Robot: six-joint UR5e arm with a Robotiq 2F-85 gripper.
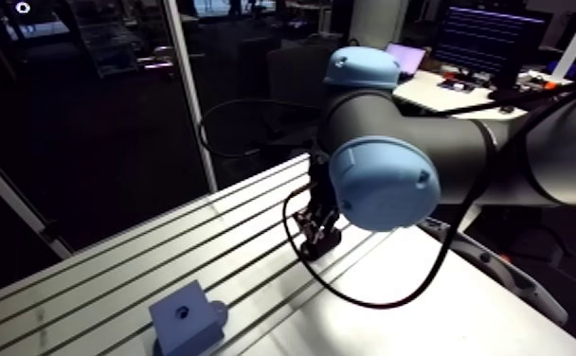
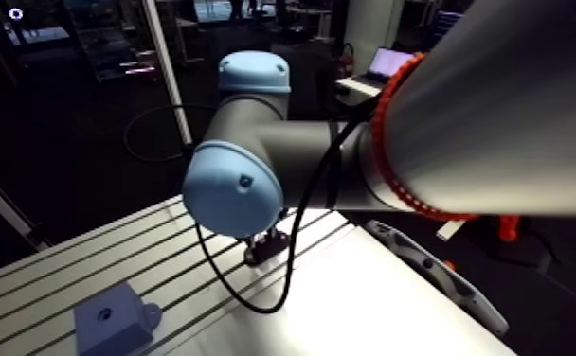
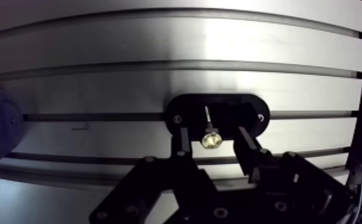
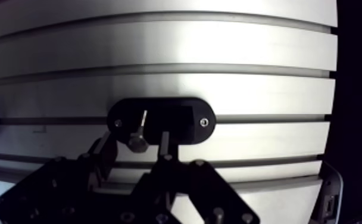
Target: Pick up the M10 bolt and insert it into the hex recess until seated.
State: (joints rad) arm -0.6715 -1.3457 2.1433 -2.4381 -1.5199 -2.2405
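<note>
One gripper [image 3: 213, 130] spread around bolt [image 3: 211, 140], shank faint

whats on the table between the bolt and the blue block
Nothing: the slotted table is bare between the bolt, on its black holder, and the blue block. The wrist view shows that stretch.

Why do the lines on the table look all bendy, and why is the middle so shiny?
In the wrist view the wide-angle lens curves the straight slots of the table, and light glares off its bare metal in the middle; the bolt glints too. In the arm view the slots run straight.
</note>
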